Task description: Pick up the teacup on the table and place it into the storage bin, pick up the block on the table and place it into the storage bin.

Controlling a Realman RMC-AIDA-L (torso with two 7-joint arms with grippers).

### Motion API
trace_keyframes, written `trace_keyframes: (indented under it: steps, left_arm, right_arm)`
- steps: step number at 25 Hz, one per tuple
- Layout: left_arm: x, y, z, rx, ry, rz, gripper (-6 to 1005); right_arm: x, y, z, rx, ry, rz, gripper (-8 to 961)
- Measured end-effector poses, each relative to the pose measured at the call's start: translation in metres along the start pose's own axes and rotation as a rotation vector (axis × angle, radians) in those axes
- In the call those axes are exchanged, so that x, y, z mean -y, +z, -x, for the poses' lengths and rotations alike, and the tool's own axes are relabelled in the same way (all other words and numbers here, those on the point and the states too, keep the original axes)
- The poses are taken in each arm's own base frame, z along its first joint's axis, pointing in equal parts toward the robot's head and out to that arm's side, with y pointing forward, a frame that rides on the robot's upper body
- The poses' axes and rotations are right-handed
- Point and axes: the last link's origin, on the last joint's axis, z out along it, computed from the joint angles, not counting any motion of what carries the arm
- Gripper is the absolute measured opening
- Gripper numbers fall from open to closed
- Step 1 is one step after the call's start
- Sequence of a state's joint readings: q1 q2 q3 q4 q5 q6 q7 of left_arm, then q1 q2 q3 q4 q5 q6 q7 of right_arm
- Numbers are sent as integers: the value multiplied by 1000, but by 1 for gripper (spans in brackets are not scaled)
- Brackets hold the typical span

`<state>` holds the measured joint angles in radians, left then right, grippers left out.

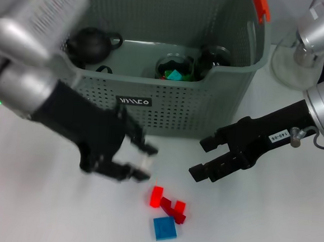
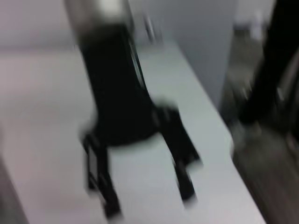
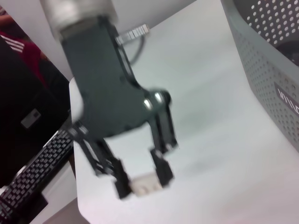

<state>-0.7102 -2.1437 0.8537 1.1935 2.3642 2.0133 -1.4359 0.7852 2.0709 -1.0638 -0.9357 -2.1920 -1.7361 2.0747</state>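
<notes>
My left fingers are clenched on a small white block, pinched only at the very tips, low over the desk. The bin stands just beyond them, its front wall higher than the block. With so thin a hold, a quick lift could shake the block loose, or it could clip that wall. My right fingers hang released and empty close beside, near enough to collide. Red and blue blocks lie just below.
</notes>
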Motion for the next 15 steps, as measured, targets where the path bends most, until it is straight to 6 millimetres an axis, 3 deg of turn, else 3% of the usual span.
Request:
trace_keyframes:
  steps: [4,6,9,15]
  left_arm:
    - [7,-33,-13,-214,-37,-123,434]
    - [19,-49,-18,-287,-74,-223,437]
    - [54,-65,-22,-344,-187,-411,441]
    - [117,-69,-16,-391,-416,-648,448]
  right_arm:
    - [-2,-1,-3,-14,0,13,938]
    - [-3,-2,-5,-20,-1,20,938]
    - [-3,-3,-7,-24,-4,23,938]
    - [-2,-3,-12,-42,-9,29,939]
